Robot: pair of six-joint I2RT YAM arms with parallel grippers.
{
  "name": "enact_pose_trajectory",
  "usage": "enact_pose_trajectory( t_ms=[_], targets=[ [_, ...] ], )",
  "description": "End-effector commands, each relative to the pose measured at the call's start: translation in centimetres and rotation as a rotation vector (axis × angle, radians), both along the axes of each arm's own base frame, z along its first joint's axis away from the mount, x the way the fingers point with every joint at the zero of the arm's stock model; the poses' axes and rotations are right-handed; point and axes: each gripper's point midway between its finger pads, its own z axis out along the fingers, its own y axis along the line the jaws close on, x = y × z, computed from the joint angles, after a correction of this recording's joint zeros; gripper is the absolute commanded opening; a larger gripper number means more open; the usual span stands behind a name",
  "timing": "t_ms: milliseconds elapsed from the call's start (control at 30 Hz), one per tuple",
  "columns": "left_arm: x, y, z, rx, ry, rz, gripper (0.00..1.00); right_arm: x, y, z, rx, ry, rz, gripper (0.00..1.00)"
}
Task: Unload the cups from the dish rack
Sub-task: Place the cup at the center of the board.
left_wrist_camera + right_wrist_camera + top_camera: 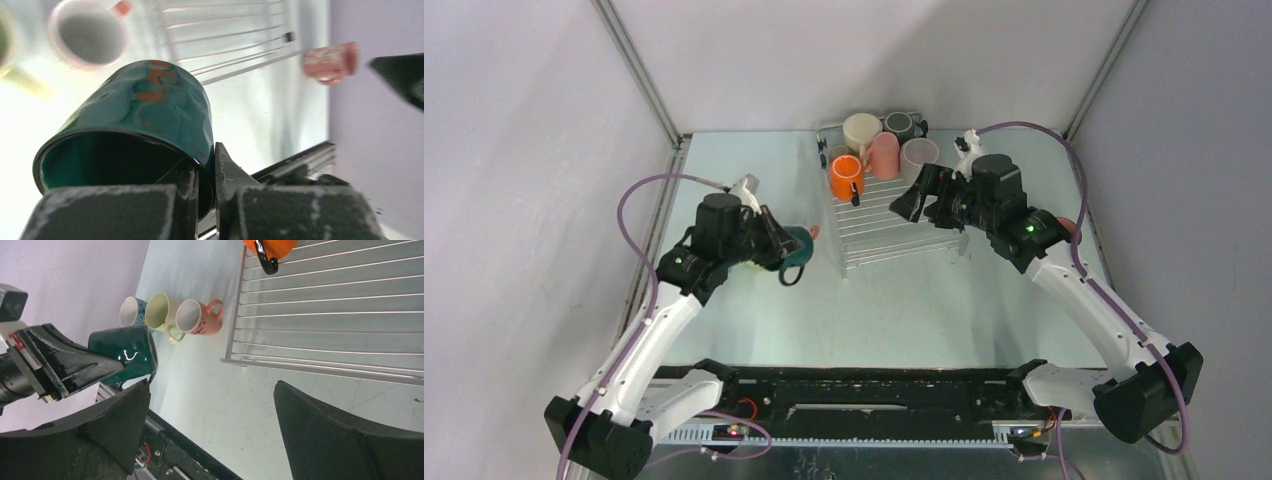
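Note:
The dish rack [894, 235] lies in the middle of the table and holds an orange cup [846, 177], a cream cup [861, 130], a pink cup [884, 155], a mauve cup [919, 155] and a dark cup [899, 123] at its far end. My left gripper [776, 245] is shut on the rim of a dark teal cup [145, 115], held tilted above the table left of the rack. My right gripper [210, 390] is open and empty, over the rack's near right part. The rack's wire ribs [325, 315] and the orange cup [270, 246] also show in the right wrist view.
Three cups stand on the table left of the rack: a blue one [131, 311], a pale yellow one [160, 312] and a pink one [197, 317]. Another pink cup [330, 62] lies right of the rack near the wall. The black base rail [864, 385] runs along the near edge.

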Motion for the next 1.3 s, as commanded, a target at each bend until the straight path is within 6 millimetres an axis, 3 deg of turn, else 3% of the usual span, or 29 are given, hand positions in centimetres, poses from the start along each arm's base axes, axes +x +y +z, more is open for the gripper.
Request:
enact_pose_trajectory(
  t_ms=[0,267,600,1267],
  targets=[
    [-1.1,4.9,-0.6,0.215,-0.012,0.134,0.00,0.4,-0.6,0.3,-0.043,-0.044,-0.012,1.00],
    [-3.0,8.2,-5.4,0.335,0.138,0.256,0.00,0.5,-0.3,-0.7,-0.068,-0.030,0.017,1.00],
    [-2.9,10.2,-10.6,0.411,0.253,0.313,0.00,0.1,-1.3,-1.6,-0.089,-0.035,0.011,1.00],
    [-1.4,12.4,-15.9,0.533,0.351,0.367,0.00,-0.8,-3.1,-3.0,-0.111,-0.006,-0.003,1.00]
  ],
)
